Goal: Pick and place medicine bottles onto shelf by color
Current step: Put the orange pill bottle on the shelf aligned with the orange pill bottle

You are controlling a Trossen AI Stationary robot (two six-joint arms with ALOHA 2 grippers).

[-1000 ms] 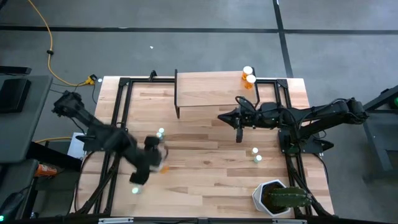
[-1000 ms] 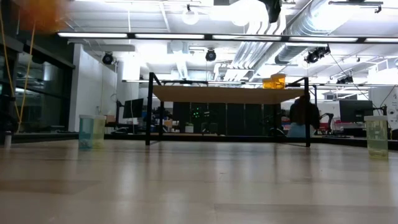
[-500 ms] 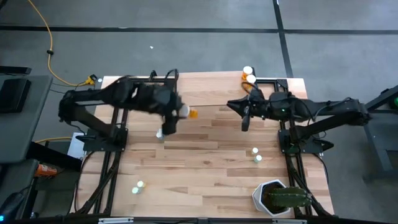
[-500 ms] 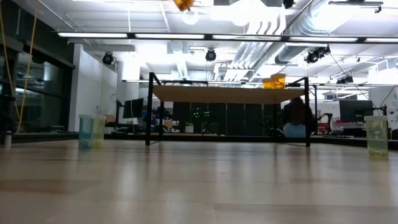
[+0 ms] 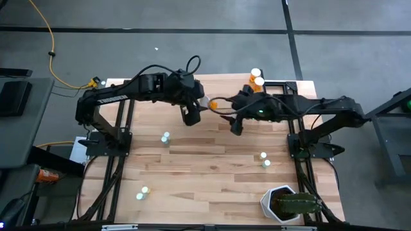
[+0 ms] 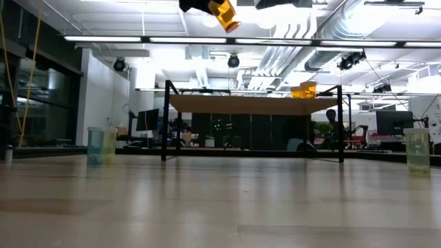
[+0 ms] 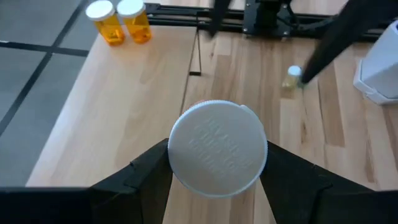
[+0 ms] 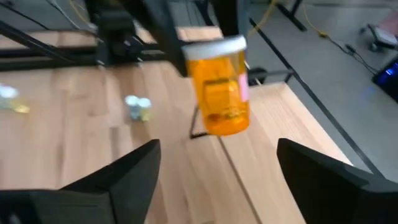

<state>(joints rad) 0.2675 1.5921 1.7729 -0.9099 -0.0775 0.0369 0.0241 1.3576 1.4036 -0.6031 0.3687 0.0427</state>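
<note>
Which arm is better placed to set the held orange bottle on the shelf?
Probably left: the left gripper holds the orange bottle above the shelf; the right gripper is open and empty.

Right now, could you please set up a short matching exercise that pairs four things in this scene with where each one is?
Things:
1. orange bottle
2. two orange bottles
3. potted plant
4. right gripper

Places:
A. standing at the shelf's far right corner
B. held above the shelf in the left gripper
C. near right corner of the table
D. open, facing the held bottle

Pairs: 1-B, 2-A, 3-C, 4-D
</note>
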